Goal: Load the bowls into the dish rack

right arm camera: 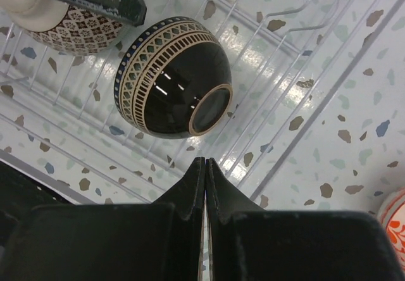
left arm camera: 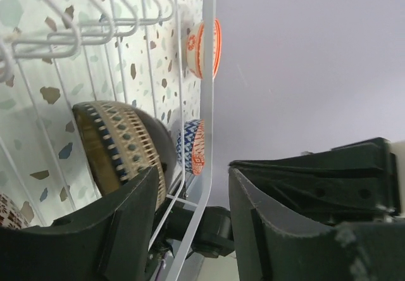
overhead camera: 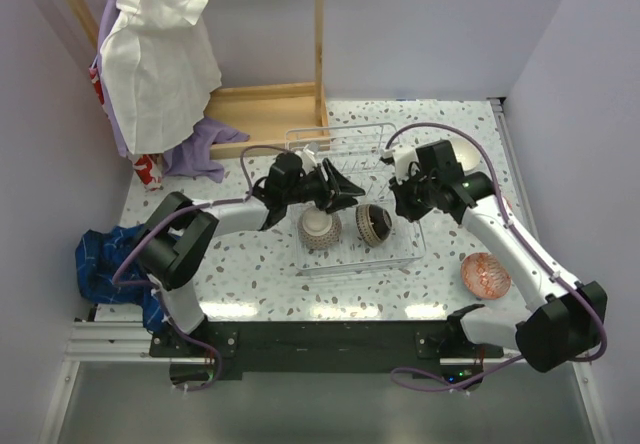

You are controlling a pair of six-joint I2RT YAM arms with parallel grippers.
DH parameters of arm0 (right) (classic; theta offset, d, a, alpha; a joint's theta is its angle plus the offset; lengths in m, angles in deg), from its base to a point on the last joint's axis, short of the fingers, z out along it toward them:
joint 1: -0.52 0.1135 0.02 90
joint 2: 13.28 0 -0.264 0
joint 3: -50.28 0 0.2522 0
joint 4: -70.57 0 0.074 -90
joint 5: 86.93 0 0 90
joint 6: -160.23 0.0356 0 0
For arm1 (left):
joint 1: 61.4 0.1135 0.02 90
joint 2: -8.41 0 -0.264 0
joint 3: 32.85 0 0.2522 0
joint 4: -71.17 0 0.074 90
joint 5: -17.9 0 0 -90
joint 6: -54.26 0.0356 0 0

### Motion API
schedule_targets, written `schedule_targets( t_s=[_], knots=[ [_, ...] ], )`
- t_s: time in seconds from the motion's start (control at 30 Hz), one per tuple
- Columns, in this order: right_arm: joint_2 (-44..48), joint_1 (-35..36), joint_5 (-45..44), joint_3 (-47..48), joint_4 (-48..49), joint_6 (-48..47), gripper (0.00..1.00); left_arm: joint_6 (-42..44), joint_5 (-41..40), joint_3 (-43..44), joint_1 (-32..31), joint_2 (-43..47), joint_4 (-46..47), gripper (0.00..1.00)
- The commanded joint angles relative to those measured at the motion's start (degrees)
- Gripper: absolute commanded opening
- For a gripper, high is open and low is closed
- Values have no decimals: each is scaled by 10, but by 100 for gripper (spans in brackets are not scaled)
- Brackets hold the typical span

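Observation:
The wire dish rack (overhead camera: 400,249) lies mid-table. Two bowls rest in it: a white-and-brown patterned bowl (overhead camera: 319,229) upside down and a black bowl with a tan patterned rim (overhead camera: 373,224) on its side. My left gripper (overhead camera: 336,188) is open and empty, just above and behind these bowls. In the left wrist view its jaws (left arm camera: 193,224) straddle the rack's edge wire (left arm camera: 207,72), with the black bowl (left arm camera: 117,148) beside the left finger. My right gripper (overhead camera: 402,208) is shut and empty, just right of the black bowl (right arm camera: 174,85), its tip (right arm camera: 205,164) over the rack (right arm camera: 297,53).
An orange patterned bowl (overhead camera: 486,276) sits on the table right of the rack and shows in the left wrist view (left arm camera: 204,48). A blue-and-orange bowl (left arm camera: 193,145) sits nearer. A wooden frame (overhead camera: 270,104) with hanging cloths stands at the back left. Blue cloth (overhead camera: 105,259) lies left.

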Motion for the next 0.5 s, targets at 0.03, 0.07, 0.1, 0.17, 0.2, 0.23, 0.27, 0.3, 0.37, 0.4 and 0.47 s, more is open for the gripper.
schedule_targets(
  t_s=[0.03, 0.07, 0.1, 0.17, 0.2, 0.23, 0.27, 0.3, 0.37, 0.4, 0.47],
  knots=[
    [-28, 14, 17, -6, 44, 1, 0, 80, 28, 39, 34, 45, -25, 54],
    [-33, 14, 16, -9, 49, 1, 0, 90, 30, 38, 36, 48, -24, 54],
    [-36, 14, 15, -11, 62, -2, 0, 95, 30, 39, 39, 50, -24, 53],
    [-51, 14, 15, -15, 72, -2, 0, 106, 34, 43, 44, 55, -13, 55],
    [-56, 14, 16, -15, 78, -3, 0, 112, 38, 48, 46, 56, -8, 55],
    [-60, 14, 20, -14, 81, -4, 0, 122, 49, 54, 51, 58, 2, 55],
    [-64, 16, 23, -12, 81, -7, 0, 144, 54, 68, 56, 61, 1, 55],
    [-65, 17, 26, -11, 80, -16, 0, 157, 58, 78, 61, 64, -6, 56],
    [-65, 19, 32, -10, 76, -30, 0, 216, 85, 103, 79, 73, -25, 56],
    [-64, 21, 33, -11, 74, -41, 0, 239, 94, 111, 87, 77, -39, 56],
    [-60, 23, 39, -14, 74, -46, 0, 306, 128, 132, 112, 86, -76, 58]
  ],
)
